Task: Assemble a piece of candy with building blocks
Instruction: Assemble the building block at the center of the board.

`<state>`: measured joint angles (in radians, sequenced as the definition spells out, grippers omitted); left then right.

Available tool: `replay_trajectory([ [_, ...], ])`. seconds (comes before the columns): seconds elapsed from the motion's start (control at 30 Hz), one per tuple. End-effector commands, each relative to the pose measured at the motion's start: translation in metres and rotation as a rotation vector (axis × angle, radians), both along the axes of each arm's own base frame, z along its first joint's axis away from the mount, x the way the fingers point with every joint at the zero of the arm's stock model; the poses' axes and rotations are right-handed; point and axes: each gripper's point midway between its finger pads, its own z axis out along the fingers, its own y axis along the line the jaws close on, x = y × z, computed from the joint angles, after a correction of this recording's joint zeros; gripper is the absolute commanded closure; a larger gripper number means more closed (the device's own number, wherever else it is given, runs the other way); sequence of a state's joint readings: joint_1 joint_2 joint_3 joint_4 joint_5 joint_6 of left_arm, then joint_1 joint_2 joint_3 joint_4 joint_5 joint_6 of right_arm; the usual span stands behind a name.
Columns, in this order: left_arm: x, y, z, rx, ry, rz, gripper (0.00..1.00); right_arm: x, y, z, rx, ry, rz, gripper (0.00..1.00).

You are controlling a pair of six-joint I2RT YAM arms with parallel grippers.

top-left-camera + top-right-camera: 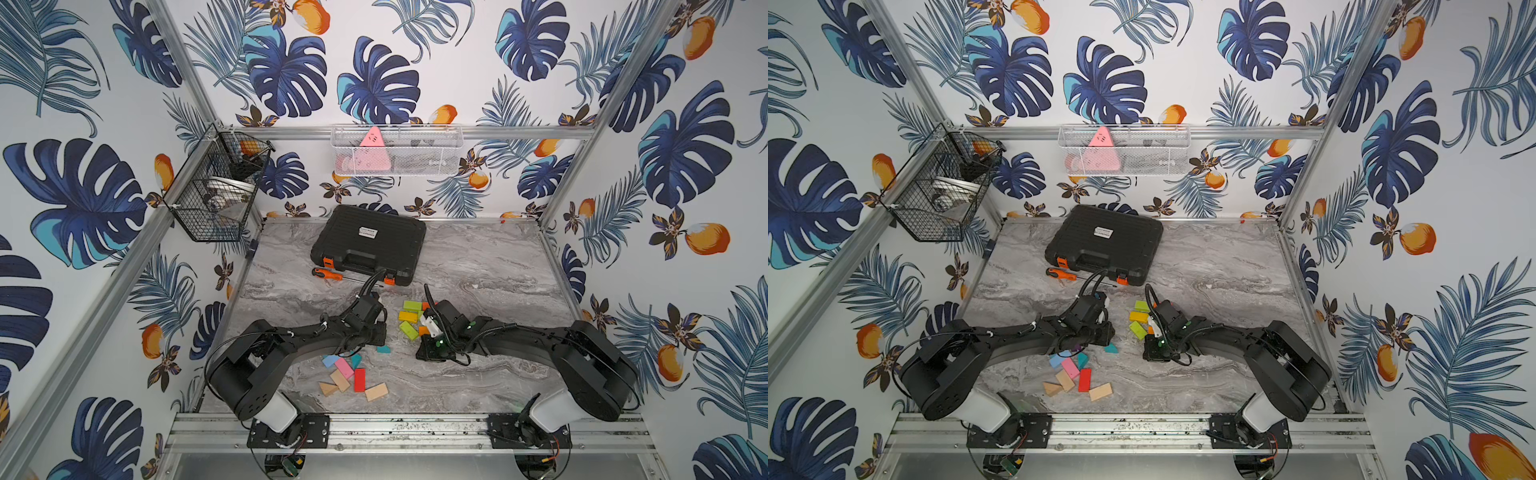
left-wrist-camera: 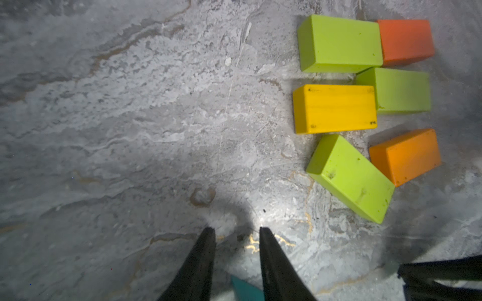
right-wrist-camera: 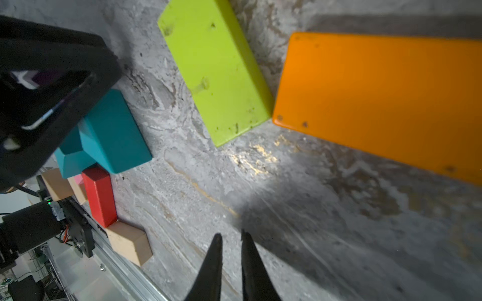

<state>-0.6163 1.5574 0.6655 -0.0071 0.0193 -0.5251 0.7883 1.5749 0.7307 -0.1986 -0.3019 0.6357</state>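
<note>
Frankly, neither arm held anything. My left end effector (image 2: 236, 230) hung with its jaws apart over bare worktop (image 1: 478, 257), a teal wedge (image 3: 114, 130) lying just under its wrist. My right end effector (image 3: 230, 233) had its jaws drawn all but together on nothing, low beside the orange block (image 3: 378, 99).

The building blocks lay in two lots. The green, yellow and orange ones (image 1: 411, 306) were bunched between my arms, and a loose scatter (image 1: 359, 379) of pink, red and plain wood lay nearer the front rail.

I judged the step in hand to be squaring up the candy's body. The tilted green block (image 2: 349, 177) sat skewed against the yellow block (image 2: 335, 108). A slow push on its long side seemed wiser than a pinch, so the neighbours would not skid.

Room was tight between my two wrists, so I thought only one arm should move at a time. The worktop lay open to my right. The tool case (image 1: 370, 245) and screwdriver (image 1: 326, 274) sat well apart at the back.
</note>
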Motion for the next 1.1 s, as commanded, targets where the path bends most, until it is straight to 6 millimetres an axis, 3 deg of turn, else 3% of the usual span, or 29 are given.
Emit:
replay_trajectory([
  [0.0,-0.017,0.015,-0.017,0.056,0.082,0.019,0.65,0.016,-0.001,-0.001,-0.031,-0.049,-0.055,0.83],
  [0.33,-0.020,0.016,-0.024,0.056,0.092,0.017,0.65,0.027,0.019,-0.005,0.002,-0.030,-0.041,0.83],
  [0.87,-0.023,0.013,-0.031,0.038,0.108,0.008,0.65,0.046,-0.003,-0.012,-0.126,-0.080,-0.125,0.84],
  [1.07,-0.023,0.011,-0.029,0.025,0.106,0.003,0.65,0.048,0.000,-0.008,-0.089,-0.086,-0.136,0.83],
])
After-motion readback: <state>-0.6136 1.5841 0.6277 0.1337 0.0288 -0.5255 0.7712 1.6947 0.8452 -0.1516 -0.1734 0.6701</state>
